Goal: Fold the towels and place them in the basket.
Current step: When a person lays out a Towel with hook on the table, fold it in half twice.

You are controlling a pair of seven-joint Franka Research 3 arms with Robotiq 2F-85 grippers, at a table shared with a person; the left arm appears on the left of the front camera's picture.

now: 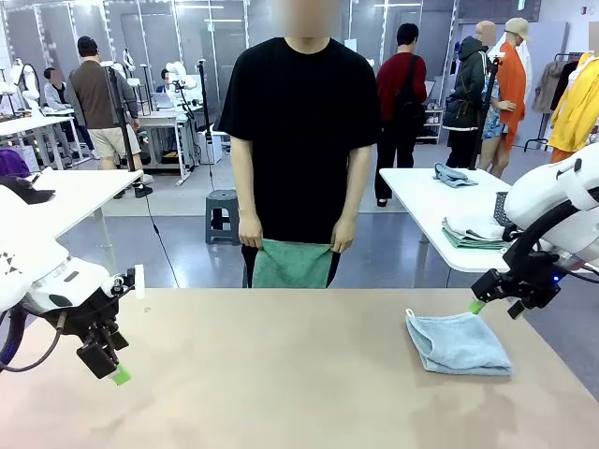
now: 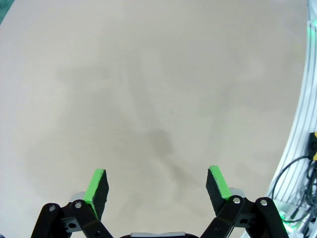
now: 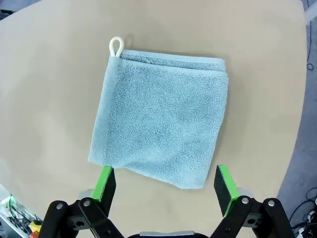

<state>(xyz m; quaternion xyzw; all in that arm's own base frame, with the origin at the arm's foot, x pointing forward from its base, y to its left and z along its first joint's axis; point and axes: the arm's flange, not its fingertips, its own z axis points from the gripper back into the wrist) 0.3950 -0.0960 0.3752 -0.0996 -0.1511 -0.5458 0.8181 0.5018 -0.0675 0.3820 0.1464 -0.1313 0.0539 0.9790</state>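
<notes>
Right gripper [image 3: 163, 172], jaws wide and empty, hovers by the far right corner of the grey-blue towel [image 3: 161, 126] at frame right. The towel looks folded, though the layers are hard to make out. Left gripper [image 2: 156, 171] is wide too, over bare table [image 2: 148, 74]. At top centre the person [image 1: 299, 140] holds the mint green towel [image 1: 292, 264], its btm cut off by the table edge.

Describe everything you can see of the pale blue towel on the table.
The pale blue towel is terry cloth, folded into a rough square with stacked layers showing along one edge. A white loop sticks out at one corner. It lies flat on the tan table, at the robot's right, with nothing on top.
</notes>
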